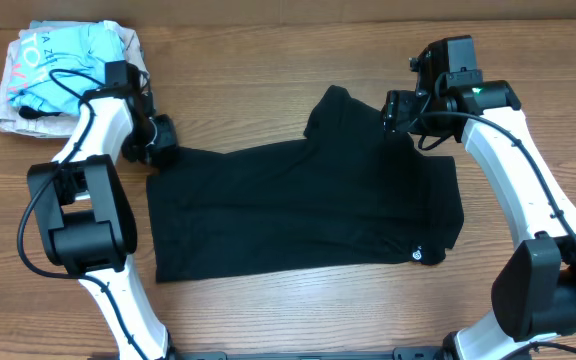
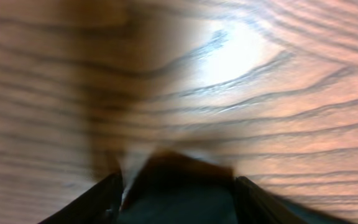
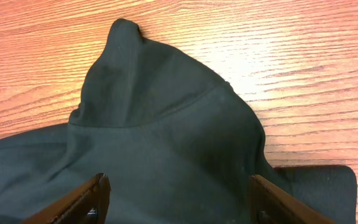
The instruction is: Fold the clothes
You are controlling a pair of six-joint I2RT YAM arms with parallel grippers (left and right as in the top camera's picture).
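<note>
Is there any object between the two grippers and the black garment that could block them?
Nothing visible does. The left gripper and the right gripper both sit at the far edge of the black garment; the pile of other clothes lies aside.

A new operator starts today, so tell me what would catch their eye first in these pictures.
The black garment spread out mid-table dominates, a small white mark at its lower right in the overhead view. The left arm and right arm each reach to its far edge, jaws apart over the cloth. A light-blue printed shirt lies crumpled at the far left corner of the table.
</note>
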